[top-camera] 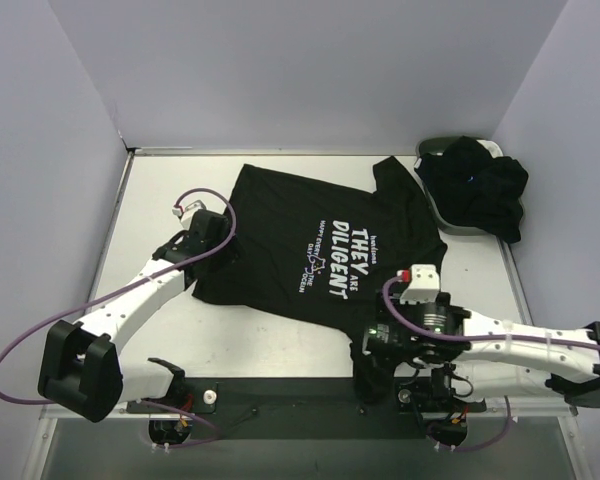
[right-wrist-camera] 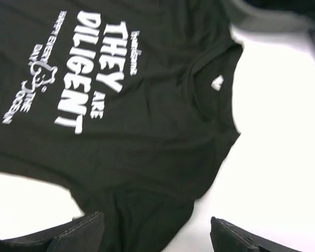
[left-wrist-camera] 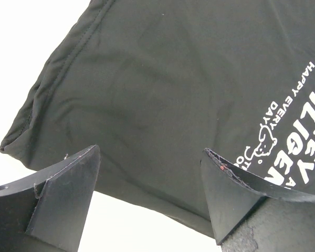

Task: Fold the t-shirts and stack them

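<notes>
Between left gripper [left-wrist-camera: 149,157] and right gripper [right-wrist-camera: 156,223], printed t-shirt [top-camera: 280,225] runs L–R: hem at left, sleeve at right. Both jaws apart, nothing held.

left arm [top-camera: 140,290] stretches from its elbow at the near left, reaching forward and to the right. left gripper [top-camera: 208,232] is tipped downward, fingers [left-wrist-camera: 63,199] spread wide, nothing pinched between them. right arm [top-camera: 520,340] lies low, running in from the right toward the middle. right gripper [top-camera: 378,348] sits close to the arm bases, jaws wide apart too, only the fingertips peeking into its wrist view
</notes>
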{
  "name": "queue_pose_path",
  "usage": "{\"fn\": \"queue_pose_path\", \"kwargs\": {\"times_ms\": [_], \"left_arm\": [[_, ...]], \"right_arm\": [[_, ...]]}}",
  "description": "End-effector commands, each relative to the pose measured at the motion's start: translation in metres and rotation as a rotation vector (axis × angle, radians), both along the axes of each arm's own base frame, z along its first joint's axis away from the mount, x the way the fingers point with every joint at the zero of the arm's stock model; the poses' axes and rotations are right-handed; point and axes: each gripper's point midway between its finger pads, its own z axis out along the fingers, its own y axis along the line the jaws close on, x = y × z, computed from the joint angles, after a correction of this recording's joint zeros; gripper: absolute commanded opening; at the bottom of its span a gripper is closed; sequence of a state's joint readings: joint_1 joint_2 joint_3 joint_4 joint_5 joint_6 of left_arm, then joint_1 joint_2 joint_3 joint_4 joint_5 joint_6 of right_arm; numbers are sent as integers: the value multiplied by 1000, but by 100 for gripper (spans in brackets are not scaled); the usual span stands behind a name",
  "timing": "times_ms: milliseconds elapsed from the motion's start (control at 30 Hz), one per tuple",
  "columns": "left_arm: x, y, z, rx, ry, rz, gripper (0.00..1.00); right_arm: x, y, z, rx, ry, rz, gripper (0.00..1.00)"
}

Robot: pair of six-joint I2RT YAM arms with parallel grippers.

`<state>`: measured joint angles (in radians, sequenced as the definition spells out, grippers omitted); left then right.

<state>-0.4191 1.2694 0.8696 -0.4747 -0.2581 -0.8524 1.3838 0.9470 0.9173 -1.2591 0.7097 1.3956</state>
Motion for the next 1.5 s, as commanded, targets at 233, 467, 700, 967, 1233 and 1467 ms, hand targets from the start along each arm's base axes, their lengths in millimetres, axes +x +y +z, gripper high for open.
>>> {"fn": "queue_pose_path", "kwargs": {"times_ms": [233,467,700,967,1233,1467], "left_arm": [[-5,-7,15,-26,-52,-33,87],[-3,-40,-14,4,11,-141,87],[22,-81,-44,8,118,-271,75],[96,-86,-11,51,87,-250,74],[166,-72,-24,23,97,-243,75],[191,-65,-66,37,167,-261,75]], "right_arm": [[22,37,-48,-80,29,3,81],[29,48,-98,-37,143,-9,80],[87,62,-94,-44,122,-69,80],[175,19,-77,38,115,-282,82],[256,-3,-83,130,192,-343,84],[295,-2,-104,124,260,-328,84]]}}
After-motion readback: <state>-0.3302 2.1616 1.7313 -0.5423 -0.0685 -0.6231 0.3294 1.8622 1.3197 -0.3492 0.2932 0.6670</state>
